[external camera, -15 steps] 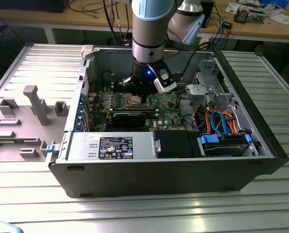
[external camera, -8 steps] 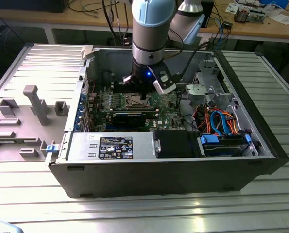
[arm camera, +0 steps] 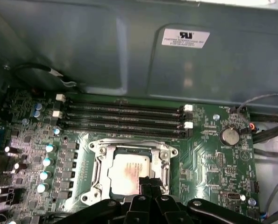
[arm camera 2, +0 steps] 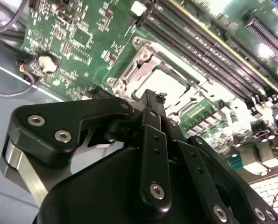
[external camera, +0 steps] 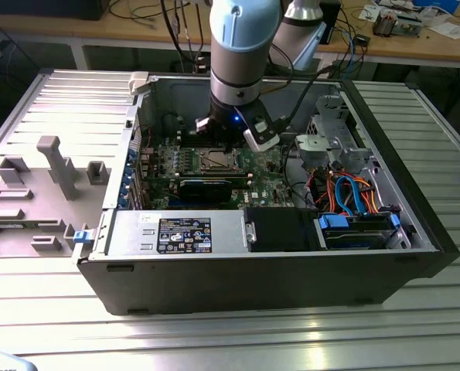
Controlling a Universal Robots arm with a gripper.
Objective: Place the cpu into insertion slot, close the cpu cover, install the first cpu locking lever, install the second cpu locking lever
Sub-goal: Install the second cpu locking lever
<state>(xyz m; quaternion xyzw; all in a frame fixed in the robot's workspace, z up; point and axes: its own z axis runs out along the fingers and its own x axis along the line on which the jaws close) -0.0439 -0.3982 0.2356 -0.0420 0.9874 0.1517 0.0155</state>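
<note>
The green motherboard lies in an open computer case (external camera: 431, 232). Its insertion slot (external camera: 218, 161) holds the cpu (arm camera: 127, 169), whose dull silvery top shows through the window of the cpu cover (arm camera: 103, 163). The cover lies flat over the chip. My arm (external camera: 237, 54) reaches down into the case just above the slot. My gripper (arm camera: 148, 181) is shut, its black fingertips (arm camera 2: 153, 96) together at the edge of the cover, at one corner of the cpu. I see nothing between the fingers. I cannot make out how the locking levers stand.
Long memory slots (arm camera: 124, 116) run beside the socket, towards the case wall (arm camera: 106, 51). A coin battery (arm camera: 230, 136) sits on the board. A black card (external camera: 206, 188), a power supply (external camera: 175, 232) and a drive cage with blue and orange cables (external camera: 345, 193) crowd the case. A grey plate with upright holders lies on the exterior view's left.
</note>
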